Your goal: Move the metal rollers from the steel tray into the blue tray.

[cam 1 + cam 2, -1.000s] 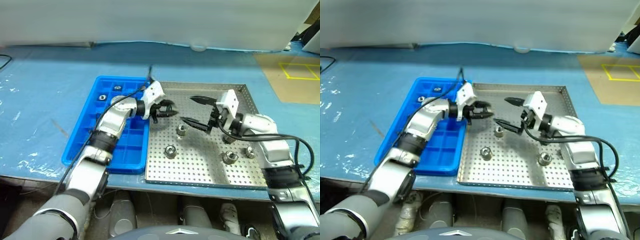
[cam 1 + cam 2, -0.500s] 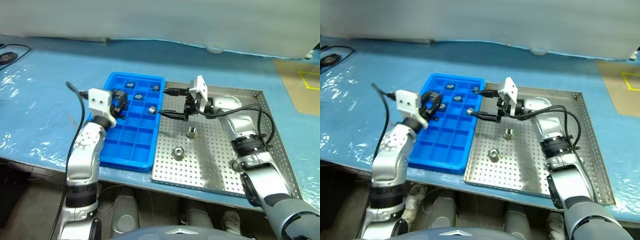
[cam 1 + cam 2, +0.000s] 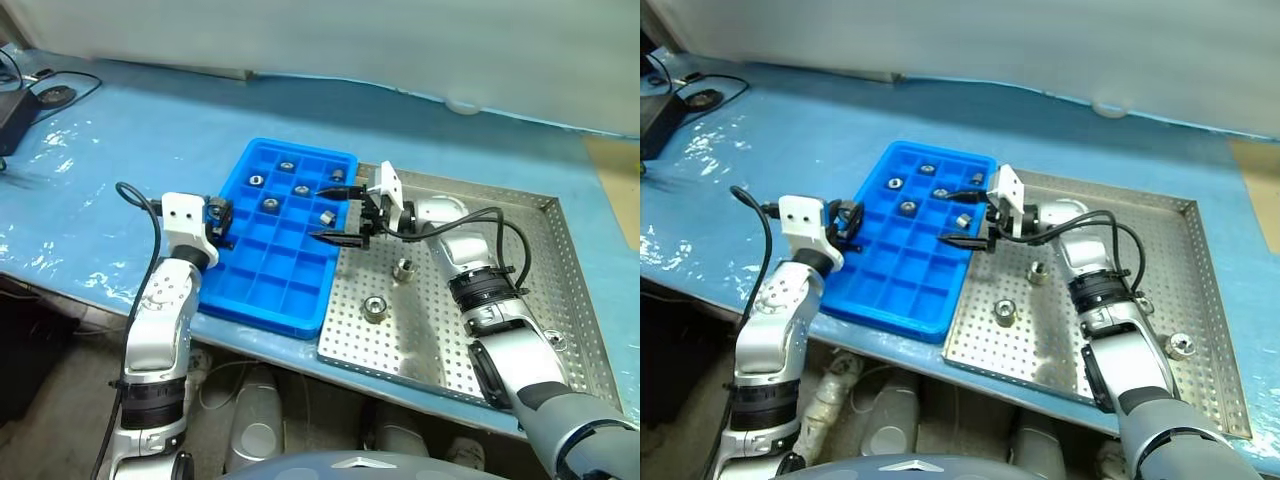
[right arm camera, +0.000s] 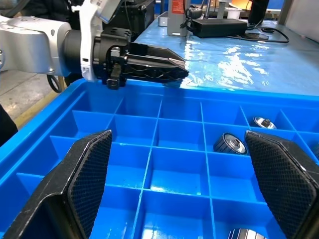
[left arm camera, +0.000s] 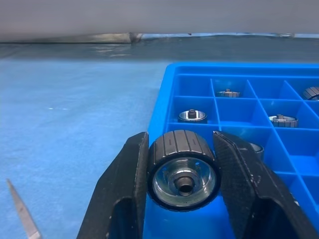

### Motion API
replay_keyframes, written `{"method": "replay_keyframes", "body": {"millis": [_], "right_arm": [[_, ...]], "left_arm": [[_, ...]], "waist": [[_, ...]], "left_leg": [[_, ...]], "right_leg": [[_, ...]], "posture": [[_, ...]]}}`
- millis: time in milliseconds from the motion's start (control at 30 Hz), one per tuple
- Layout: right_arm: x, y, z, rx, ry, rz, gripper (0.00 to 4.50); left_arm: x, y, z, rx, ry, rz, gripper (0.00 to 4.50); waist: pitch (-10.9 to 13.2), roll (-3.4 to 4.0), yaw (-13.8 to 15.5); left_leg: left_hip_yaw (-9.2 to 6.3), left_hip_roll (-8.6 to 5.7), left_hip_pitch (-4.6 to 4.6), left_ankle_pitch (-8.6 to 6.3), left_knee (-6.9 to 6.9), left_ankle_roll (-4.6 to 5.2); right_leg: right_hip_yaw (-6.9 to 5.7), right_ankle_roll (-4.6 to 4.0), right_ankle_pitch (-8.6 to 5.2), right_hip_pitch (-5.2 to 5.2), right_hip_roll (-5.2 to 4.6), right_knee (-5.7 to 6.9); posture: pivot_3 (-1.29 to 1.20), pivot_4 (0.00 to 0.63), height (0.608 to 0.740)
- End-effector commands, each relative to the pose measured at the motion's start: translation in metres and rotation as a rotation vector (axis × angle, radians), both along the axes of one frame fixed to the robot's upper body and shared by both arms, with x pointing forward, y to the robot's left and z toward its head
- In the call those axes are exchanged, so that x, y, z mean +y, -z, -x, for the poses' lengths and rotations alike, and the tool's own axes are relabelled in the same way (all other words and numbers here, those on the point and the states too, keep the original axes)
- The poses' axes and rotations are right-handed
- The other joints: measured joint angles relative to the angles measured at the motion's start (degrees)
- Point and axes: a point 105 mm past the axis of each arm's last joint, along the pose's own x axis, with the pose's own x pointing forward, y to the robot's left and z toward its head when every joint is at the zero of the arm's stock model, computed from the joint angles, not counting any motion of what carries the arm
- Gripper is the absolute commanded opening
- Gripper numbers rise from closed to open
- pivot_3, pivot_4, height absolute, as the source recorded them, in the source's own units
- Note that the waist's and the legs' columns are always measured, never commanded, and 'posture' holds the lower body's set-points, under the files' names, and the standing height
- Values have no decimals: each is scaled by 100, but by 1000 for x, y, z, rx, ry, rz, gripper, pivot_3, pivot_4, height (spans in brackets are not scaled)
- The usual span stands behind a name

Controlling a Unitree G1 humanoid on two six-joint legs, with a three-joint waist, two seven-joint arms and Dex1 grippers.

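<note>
Although several rollers already lie in the blue tray (image 3: pixel 262 290), the task is judged roughly half done, since others are left on the steel tray (image 3: pixel 530 290). From the left eye view, six rollers are counted in the far compartments of the blue tray, and two are seen on the perforated floor, one (image 3: pixel 404 268) near the right arm and one (image 3: pixel 374 308) nearer the front rim. The left gripper (image 3: pixel 222 215) is held at the blue tray's left wall, while the right gripper (image 3: pixel 335 212) is spread wide over the tray's right side, with nothing between its fingers. From the right eye view, a further roller (image 3: pixel 1180 346) is seen near the steel tray's right front corner. In the left wrist view, a ribbed roller (image 5: pixel 183 170) is pinched between the left fingers (image 5: pixel 119 199) just over the blue rim. In the right wrist view, empty near compartments are shown between the parted right fingers (image 4: pixel 84 184), with the left gripper at the far wall.
</note>
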Motion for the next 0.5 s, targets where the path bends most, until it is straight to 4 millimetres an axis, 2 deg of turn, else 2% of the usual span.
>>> {"method": "replay_keyframes", "body": {"millis": [33,167,300,400,433,500], "right_arm": [[-8,-11,-2,-49,23,-19,4500],[-13,-9,-1,-52,43,-16,4500],[-18,-8,-2,-58,63,-13,4500],[-22,-10,-1,-66,83,-11,4500],[-24,-10,0,-69,92,-12,4500],[-31,-12,2,-76,120,-13,4500]], "left_arm": [[-4,-13,-5,-47,20,-10,1637],[-1,-7,-6,-17,21,1,1637],[4,-4,-5,-6,4,16,3004],[4,-14,-8,-34,37,26,3985],[3,-18,-10,-46,56,20,3985],[-11,-27,-13,-68,179,-3,3985]], "waist": [[0,0,-6],[0,0,-33],[0,0,-86],[0,0,-102],[0,0,-103],[0,1,-99]], "left_leg": [[0,1,-2,0,0,0],[0,0,-5,0,1,0],[0,1,-4,0,1,-1],[0,1,-3,1,3,-1],[-1,1,-2,1,4,-1],[0,1,-3,1,7,-2]], "right_leg": [[-1,0,0,-1,1,0],[-2,0,0,-2,1,-2],[-3,0,0,-2,1,-1],[-3,0,0,-2,1,2],[-2,0,0,-1,1,3],[-2,0,0,-1,1,7]], "posture": [[411,150,740],[384,150,740],[359,150,740],[314,150,740],[303,150,740],[247,150,740]]}}
